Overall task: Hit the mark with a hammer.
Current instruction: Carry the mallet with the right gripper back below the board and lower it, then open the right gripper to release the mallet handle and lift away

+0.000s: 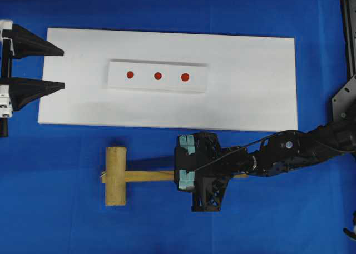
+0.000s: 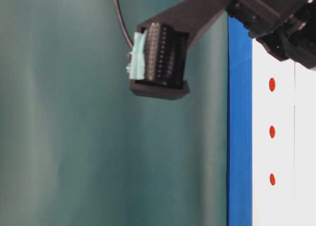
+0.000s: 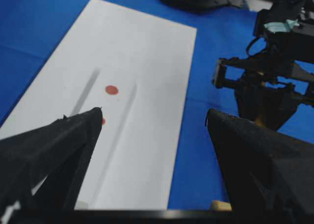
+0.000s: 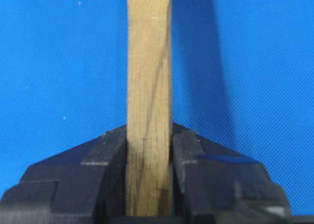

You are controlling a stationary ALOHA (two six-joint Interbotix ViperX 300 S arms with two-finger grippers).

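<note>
Your right tool [image 4: 149,155] is clamped on the handle of the hammer [image 1: 119,176]: in the right wrist view both black fingers [image 4: 110,158] press flat against the two sides of the squared wooden shaft, with no gap showing on either side. From overhead, the hammer lies on the blue desk [image 1: 55,209] just in front of the near long edge of the white board [image 1: 250,104], its thick cylindrical head at the left end with its axis pointing toward and away from the board, and the handle running right into your grip (a short stub of handle shows past the tool on the arm side). You cannot tell from these views whether the head is resting on the cloth or lifted off it. On the board sits a smaller white strip [image 1: 157,87] carrying three red marks [image 1: 157,75] in a row, apart from the hammer across the board's near edge. Your left tool [image 1: 55,69] hangs at the left short edge of the board with its two black fingers spread wide and nothing between them; in its own wrist view you see the board and two of the marks through that gap, and the right arm off to the right.
</note>
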